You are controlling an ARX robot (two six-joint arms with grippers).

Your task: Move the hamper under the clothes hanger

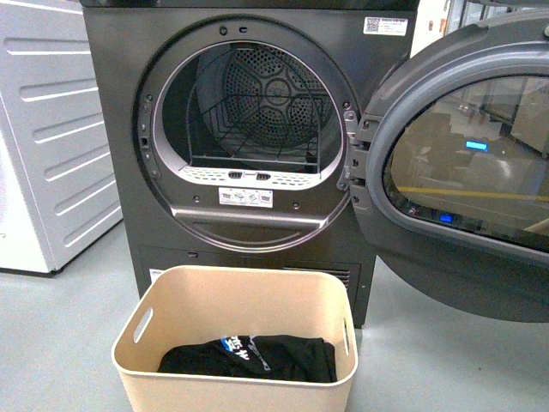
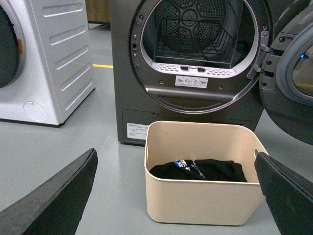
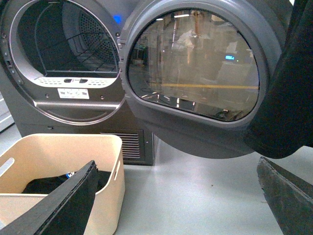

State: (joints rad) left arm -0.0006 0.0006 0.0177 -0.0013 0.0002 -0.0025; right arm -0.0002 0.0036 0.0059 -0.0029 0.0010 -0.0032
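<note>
1. Beige plastic rectangular hamper (image 1: pixel 249 300) with rounded corners stands upright on the grey floor (image 1: pixel 60 335), right in front of the dark grey front-loading dryer (image 1: pixel 111 129) and below its round opening.
2. The hamper is near the dryer base; can't tell if they touch.
3. Slot handle cut-outs show in the hamper's short sides.
4. A crumpled black garment with a blue-white print (image 1: pixel 249 356) lies on the hamper bottom.
5. Dryer's round glass door (image 1: pixel 463 180) hangs swung open to the right. The drum holds a black wire rack (image 1: pixel 253 137).
6. A white ribbed appliance (image 1: pixel 43 129) stands left of the dryer.
7. Left gripper (image 2: pixel 174 152): black fingers (image 2: pixel 54 200) spread wide, released, holding nothing. The hamper (image 2: pixel 200 203) sits on the floor beyond them, with the garment (image 2: pixel 205 170) inside.
8. Right gripper (image 3: pixel 176 164): fingers (image 3: pixel 68 200) also spread apart, released, empty. One finger overlaps the hamper (image 3: pixel 58 152) in this view; contact unclear.
</note>
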